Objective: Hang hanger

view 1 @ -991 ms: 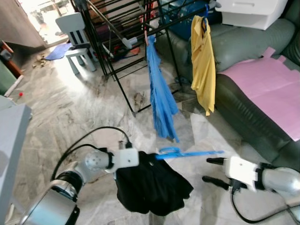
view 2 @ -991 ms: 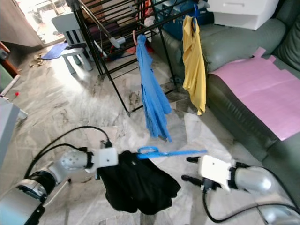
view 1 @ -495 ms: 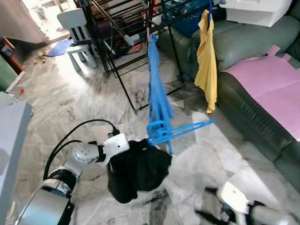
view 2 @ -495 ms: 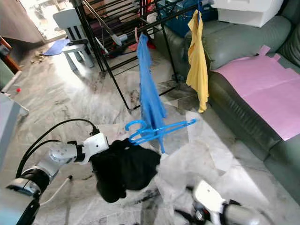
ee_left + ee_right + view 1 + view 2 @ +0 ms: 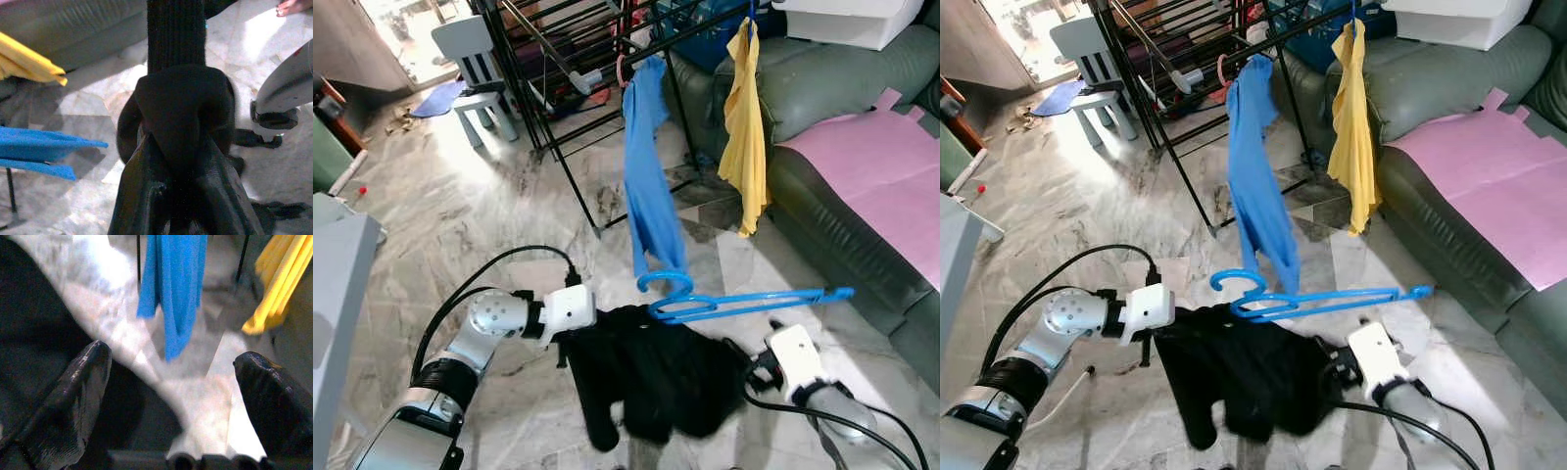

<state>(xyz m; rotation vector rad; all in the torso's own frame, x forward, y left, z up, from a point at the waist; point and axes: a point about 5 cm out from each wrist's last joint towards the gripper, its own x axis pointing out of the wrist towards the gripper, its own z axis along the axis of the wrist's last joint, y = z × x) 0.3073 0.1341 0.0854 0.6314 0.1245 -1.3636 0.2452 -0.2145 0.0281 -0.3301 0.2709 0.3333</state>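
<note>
Looking through the left eye view, the black garment [image 5: 656, 377] on the blue hanger [image 5: 744, 302] is held low above the floor, well short of the drying rack [image 5: 578, 59]. In the left wrist view, the left pincer [image 5: 178, 196] is clamped on its fabric. In the right wrist view, the right pincer [image 5: 166, 382] gapes wide, empty. Getting the garment's free side onto the hanger's bare arm is judged next

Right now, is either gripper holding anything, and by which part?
The left gripper is shut on a bunched fold of the black garment, which carries the blue hanger. The right gripper is open, holding nothing.
</note>
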